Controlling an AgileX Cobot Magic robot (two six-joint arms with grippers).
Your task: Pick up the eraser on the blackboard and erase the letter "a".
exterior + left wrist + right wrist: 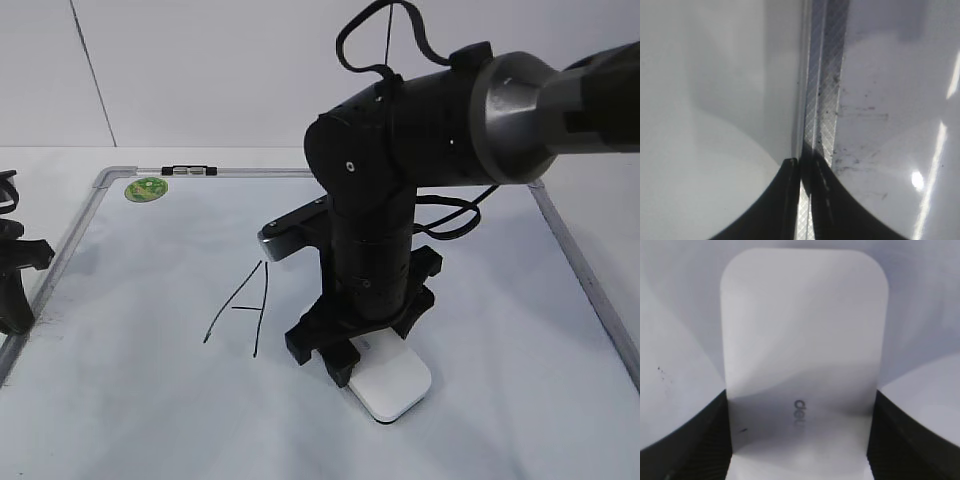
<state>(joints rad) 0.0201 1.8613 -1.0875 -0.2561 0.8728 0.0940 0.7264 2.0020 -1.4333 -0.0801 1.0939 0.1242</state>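
Note:
The white eraser (392, 386) lies flat on the blackboard (140, 290), to the right of the capital "A" (240, 305). My right gripper (352, 352) points down over it. In the right wrist view the eraser (805, 330) fills the middle, and the right gripper (800, 405) is shut on it, with its black fingers pressed against both long sides. Grey lettering shows on the eraser's top. The lowercase "a" does not show; the right arm covers the board beside the capital. My left gripper (14, 290) is shut and empty at the board's left frame.
A round green sticker (147, 188) sits in the board's far left corner, with a small black-and-white clip (188, 170) on the top frame. In the left wrist view the left gripper (805, 167) hangs over the grey metal frame (824, 90), beside smudged board surface (890, 110).

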